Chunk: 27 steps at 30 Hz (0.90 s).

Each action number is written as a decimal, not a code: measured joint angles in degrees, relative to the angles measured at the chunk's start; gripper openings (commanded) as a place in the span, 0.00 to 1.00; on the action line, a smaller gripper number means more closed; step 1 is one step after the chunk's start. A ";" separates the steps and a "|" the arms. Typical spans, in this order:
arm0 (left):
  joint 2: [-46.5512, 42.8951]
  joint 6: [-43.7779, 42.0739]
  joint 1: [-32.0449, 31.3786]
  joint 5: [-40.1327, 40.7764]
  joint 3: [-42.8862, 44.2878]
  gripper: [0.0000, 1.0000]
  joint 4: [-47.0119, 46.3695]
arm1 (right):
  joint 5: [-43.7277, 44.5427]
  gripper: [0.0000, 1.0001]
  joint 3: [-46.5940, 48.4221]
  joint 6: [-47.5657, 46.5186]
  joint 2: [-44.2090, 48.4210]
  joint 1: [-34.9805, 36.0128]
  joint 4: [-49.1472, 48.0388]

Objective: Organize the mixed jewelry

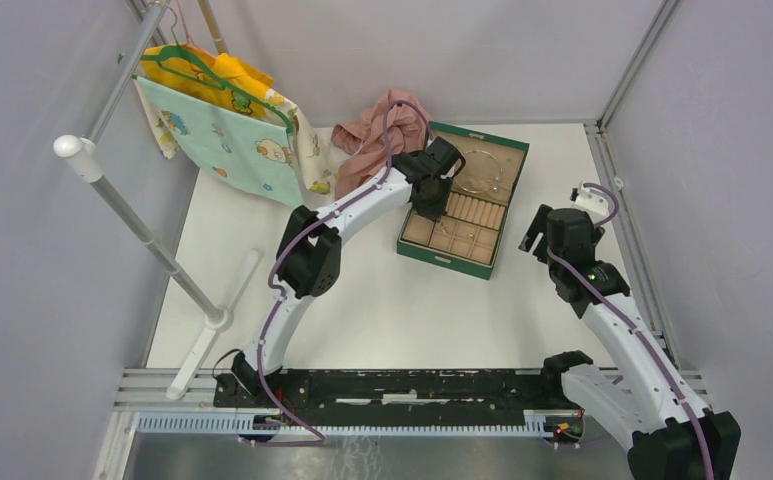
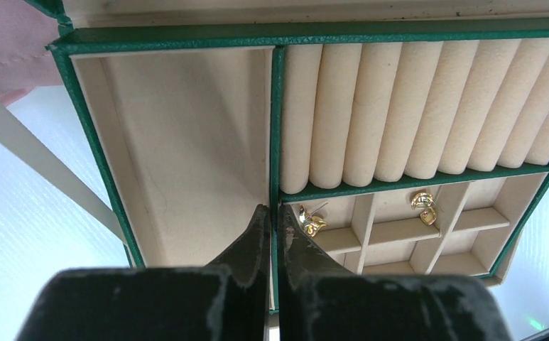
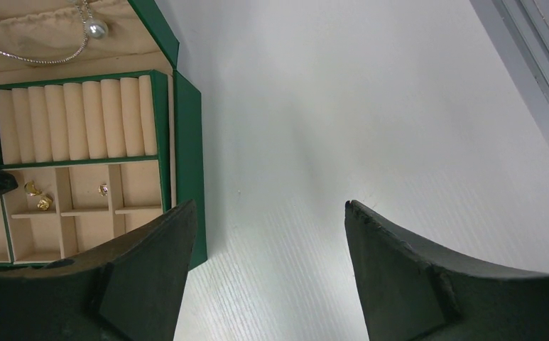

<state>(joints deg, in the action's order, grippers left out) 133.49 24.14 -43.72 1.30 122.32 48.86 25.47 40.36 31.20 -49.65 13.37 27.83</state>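
Observation:
The green jewelry box (image 1: 414,249) lies open, its tan tray showing ring rolls and small compartments. A thin silvery wire loop (image 1: 482,170) lies in the lid; the right wrist view shows a silvery chain (image 3: 37,58) with a pearl (image 3: 96,28) there. Small gold pieces sit in the compartments: one (image 2: 312,220) just right of my left fingertips, another (image 2: 422,206) further right; they also show in the right wrist view (image 3: 38,197). My left gripper (image 2: 272,209) is shut and empty over the green divider beside the big empty compartment (image 2: 186,149). My right gripper (image 3: 268,204) is open and empty over bare table right of the box.
A pink cloth (image 1: 372,135) lies bunched behind the box's left corner. A clothes rack (image 1: 122,190) with hanging printed fabric (image 1: 227,130) stands at the left. Walls and metal rails (image 1: 627,60) bound the white table (image 1: 382,300).

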 measured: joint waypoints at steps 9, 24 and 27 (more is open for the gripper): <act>0.96 0.00 0.00 -0.04 1.95 0.02 1.75 | -0.22 0.82 0.00 0.02 -0.57 0.00 -0.39; 0.92 0.11 0.00 -0.55 2.75 0.02 3.19 | -1.07 0.82 0.00 0.04 -0.72 0.00 -0.44; 0.92 0.13 0.04 -0.87 2.78 0.02 3.54 | -1.25 0.81 0.00 0.04 -0.72 0.00 -0.46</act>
<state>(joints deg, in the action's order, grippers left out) 134.41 24.27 -43.68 0.43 125.10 52.40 24.23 40.36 31.24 -50.37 13.37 27.38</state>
